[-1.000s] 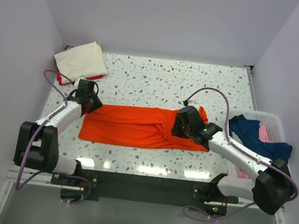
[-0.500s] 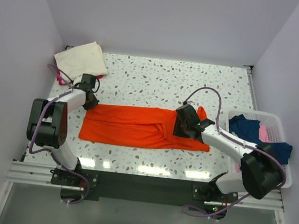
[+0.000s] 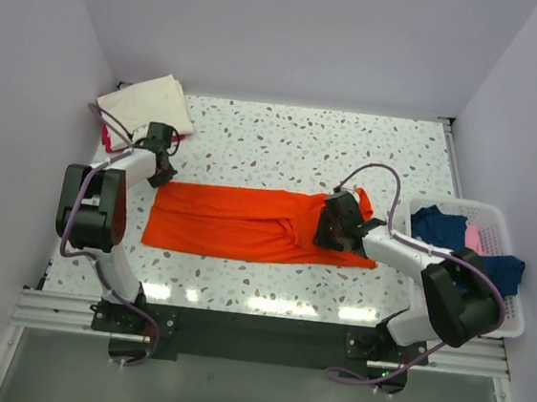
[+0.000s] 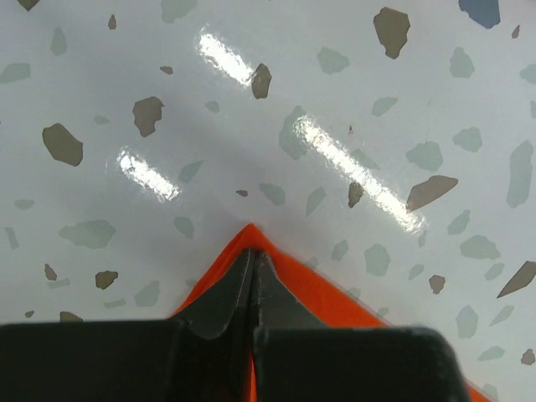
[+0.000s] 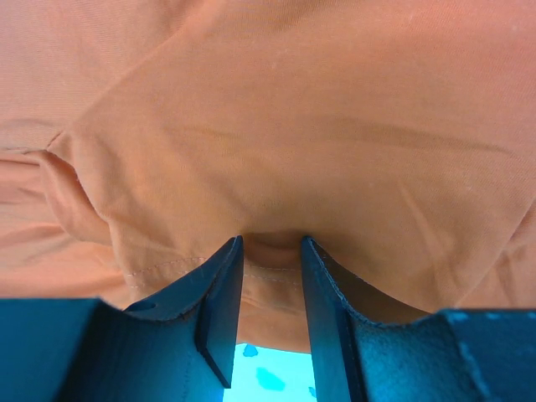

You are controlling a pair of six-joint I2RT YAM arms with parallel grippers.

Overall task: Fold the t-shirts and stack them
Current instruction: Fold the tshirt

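Observation:
An orange t-shirt [image 3: 237, 222] lies stretched in a long band across the near middle of the table. My left gripper [image 3: 161, 172] is at its far left corner, jaws pressed together on that corner's tip [image 4: 251, 234], low over the table. My right gripper [image 3: 329, 230] sits on the shirt's right part. Its two fingers [image 5: 219, 293] stand a little apart with no cloth pinched between them. A folded cream shirt [image 3: 149, 102] lies at the far left corner on something pink [image 3: 112, 138].
A white basket [image 3: 499, 218] stands at the right edge with dark blue [image 3: 447, 234] and pink [image 3: 476, 240] clothes in it. The speckled tabletop [image 3: 303, 147] runs behind the orange shirt. White walls close in left, back and right.
My left gripper has moved toward the far left and closed on the shirt's left corner. My right gripper has lowered onto the shirt.

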